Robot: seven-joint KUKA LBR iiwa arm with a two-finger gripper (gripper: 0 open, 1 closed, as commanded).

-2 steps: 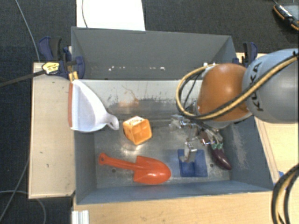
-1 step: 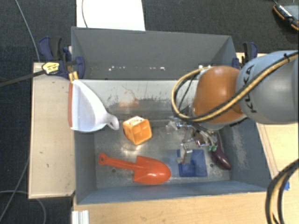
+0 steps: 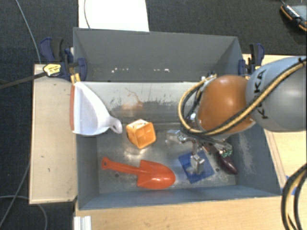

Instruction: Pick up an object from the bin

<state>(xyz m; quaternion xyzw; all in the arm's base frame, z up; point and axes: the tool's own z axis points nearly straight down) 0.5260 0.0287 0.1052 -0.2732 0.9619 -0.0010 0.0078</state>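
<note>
The gripper (image 3: pixel 195 163) hangs low over a flat blue block (image 3: pixel 205 172) that lies on the floor of the bin (image 3: pixel 158 56), near the front wall and toward the front right corner. We cannot tell from this view whether the jaws are spread or closed, and we see nothing held between them. We judge the blue block to be the likely pick and the step in hand to be the final descent and closure.

1. We confirm the opening before lowering. The block is flat, so the jaws must straddle its narrow sides and not press on its top face.
2. We lower straight down until the tips reach the bin floor beside the block, then close.
3. We watch the dark purple, eggplant-shaped piece (image 3: pixel 227 164), which lies just beside the block on its right-wall side. A tip landing on it could roll it or spoil the grip.
4. We lift vertically, since the front wall is near.

The orange cube (image 3: pixel 141 133) at mid-floor, the red toy shovel (image 3: pixel 144 173) along the front wall and the white scoop (image 3: pixel 88 110) against the left wall lie well apart and need no allowance.
</note>
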